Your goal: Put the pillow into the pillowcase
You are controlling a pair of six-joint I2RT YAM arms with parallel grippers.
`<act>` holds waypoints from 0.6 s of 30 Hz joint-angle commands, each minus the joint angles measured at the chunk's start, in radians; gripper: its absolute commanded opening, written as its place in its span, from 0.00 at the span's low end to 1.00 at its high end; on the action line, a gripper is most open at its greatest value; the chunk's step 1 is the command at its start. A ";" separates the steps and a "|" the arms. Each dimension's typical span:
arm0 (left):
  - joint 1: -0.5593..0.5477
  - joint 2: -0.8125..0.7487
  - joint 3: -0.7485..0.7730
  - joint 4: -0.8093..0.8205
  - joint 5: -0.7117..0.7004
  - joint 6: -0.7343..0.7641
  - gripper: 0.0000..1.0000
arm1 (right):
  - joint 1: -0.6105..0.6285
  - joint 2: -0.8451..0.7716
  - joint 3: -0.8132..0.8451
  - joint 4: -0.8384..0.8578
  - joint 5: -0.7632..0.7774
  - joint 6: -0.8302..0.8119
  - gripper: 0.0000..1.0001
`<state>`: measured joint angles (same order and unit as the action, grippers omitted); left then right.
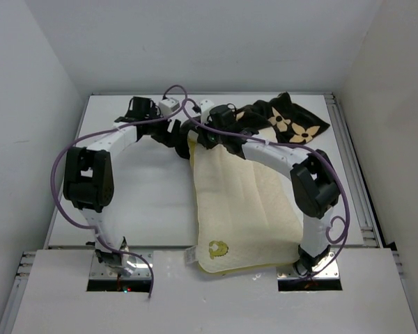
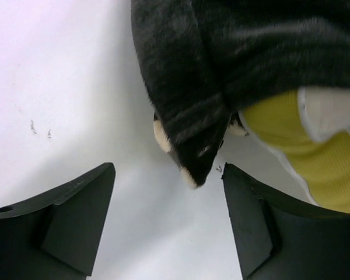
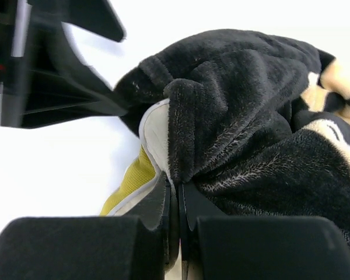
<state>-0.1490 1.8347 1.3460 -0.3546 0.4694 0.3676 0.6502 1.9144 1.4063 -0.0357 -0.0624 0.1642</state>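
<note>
Both my arms reach toward the far side, elbows bent outward, wrists close together. My left gripper [image 2: 166, 224] points downward with its jaws spread wide. My right gripper [image 3: 176, 204] is pinched tight on a fold of the pillowcase [image 3: 251, 116].

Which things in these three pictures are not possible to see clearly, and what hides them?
- Top view: how deep the pillow sits in the pillowcase; the right arm covers that end.
- Left wrist view: most of the pillowcase and pillow; cut off by the top and right edges.
- Right wrist view: whether the right gripper, shut on the pillowcase, also pinches the pillow; folds hide it.
</note>
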 commanded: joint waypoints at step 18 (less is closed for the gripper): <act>-0.047 0.092 0.059 0.123 0.156 -0.096 0.00 | -0.017 -0.083 0.023 -0.151 0.128 0.167 0.99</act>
<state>-0.2024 2.0148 1.3827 -0.2428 0.5556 0.2676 0.6495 1.9141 1.3899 -0.0750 -0.0307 0.2531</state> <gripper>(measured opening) 0.032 0.961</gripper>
